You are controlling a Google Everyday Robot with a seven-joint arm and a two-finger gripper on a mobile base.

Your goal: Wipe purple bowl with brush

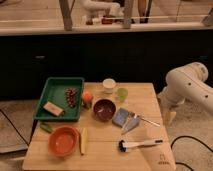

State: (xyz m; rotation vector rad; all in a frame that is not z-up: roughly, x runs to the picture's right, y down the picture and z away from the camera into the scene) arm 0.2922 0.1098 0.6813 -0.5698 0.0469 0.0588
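The purple bowl (104, 109) stands upright near the middle of the wooden table (150, 97). The brush (140, 145) lies flat near the table's front right. Its black bristle head points left and its white handle points right. My gripper (170, 116) hangs from the white arm (187, 85) just off the table's right edge. It is well to the right of the bowl and behind the brush, and it holds nothing that I can see.
A green tray (45, 100) at the left holds grapes (71, 96) and a tan block (53, 108). An orange bowl (63, 140) and a yellow item (83, 141) lie front left. A white cup (108, 85), green cup (121, 93), blue sponge (120, 117) and fork (146, 120) surround the purple bowl.
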